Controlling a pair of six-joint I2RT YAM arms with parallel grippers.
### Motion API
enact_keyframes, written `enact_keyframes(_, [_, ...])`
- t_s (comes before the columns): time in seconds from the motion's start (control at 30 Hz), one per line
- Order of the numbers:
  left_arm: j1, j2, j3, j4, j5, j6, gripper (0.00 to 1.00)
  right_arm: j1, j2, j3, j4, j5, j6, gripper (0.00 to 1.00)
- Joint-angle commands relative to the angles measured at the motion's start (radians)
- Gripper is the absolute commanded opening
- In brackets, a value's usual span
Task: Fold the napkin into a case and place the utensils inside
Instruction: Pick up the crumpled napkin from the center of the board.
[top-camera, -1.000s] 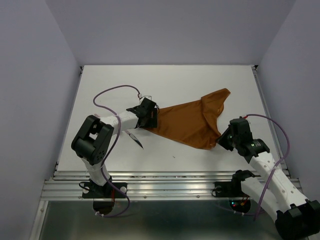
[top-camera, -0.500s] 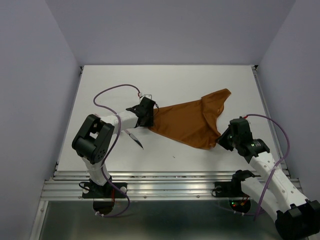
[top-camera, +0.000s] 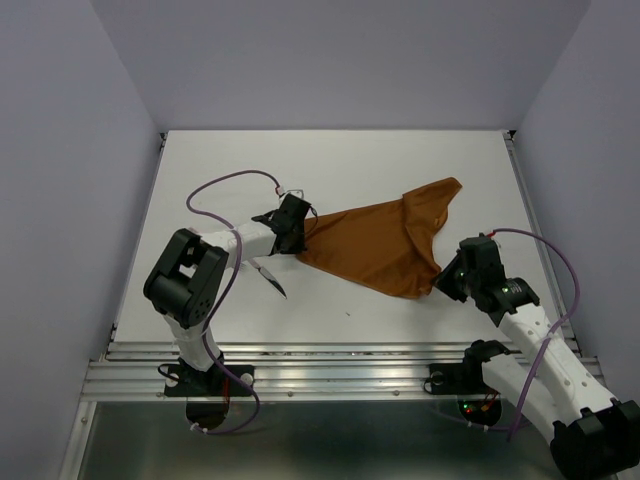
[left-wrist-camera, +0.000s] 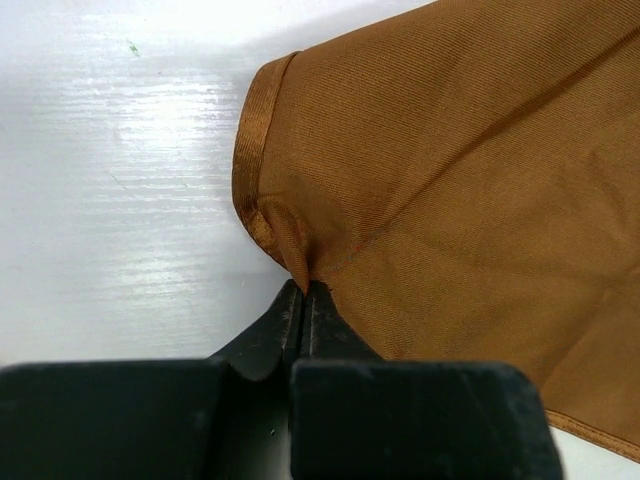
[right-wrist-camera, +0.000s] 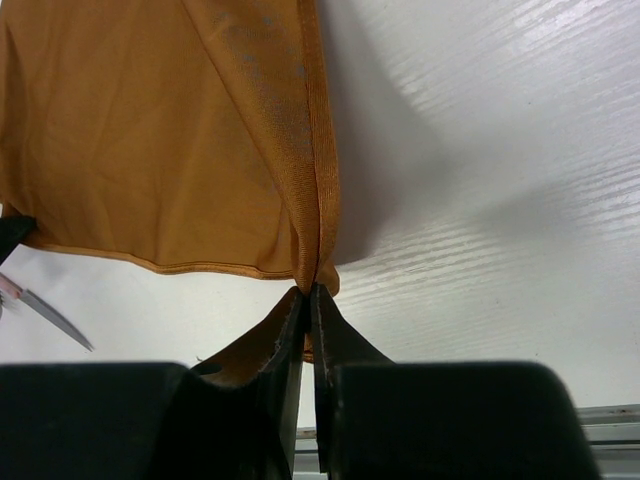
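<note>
Left tool (left-wrist-camera: 304, 292) pinching napkin (left-wrist-camera: 450, 150) corner, right tool (right-wrist-camera: 307, 293) clamped on hem, overhead shows a utensil

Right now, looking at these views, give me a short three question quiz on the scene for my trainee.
1. True or false: the left fingers are shut on a corner of the napkin.
2. The utensil lies: A) wrapped in the napkin; B) on the bare table, apart from the napkin; C) held up in the air.
3. What do the right fingers grip?
Key: 1 true; 2 B; 3 the napkin's hemmed edge.
</note>
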Motion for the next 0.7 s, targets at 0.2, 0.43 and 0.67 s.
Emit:
enact_keyframes(0.2, [0.001,-0.107,0.011,-0.066,0.057,-0.021,0.0,-0.007,0.076,0.016,-0.034,0.026,0.039,0.62])
enact_keyframes(0.43, [0.001,-0.103,0.013,-0.06,0.068,-0.032,0.0,-0.007,0.124,-0.021,-0.055,0.045,0.075,0.63])
enact_keyframes(0.67, [-0.001,-0.086,0.027,-0.064,0.068,-0.024,0.0,-0.007,0.137,-0.034,-0.06,0.078,0.076,0.6])
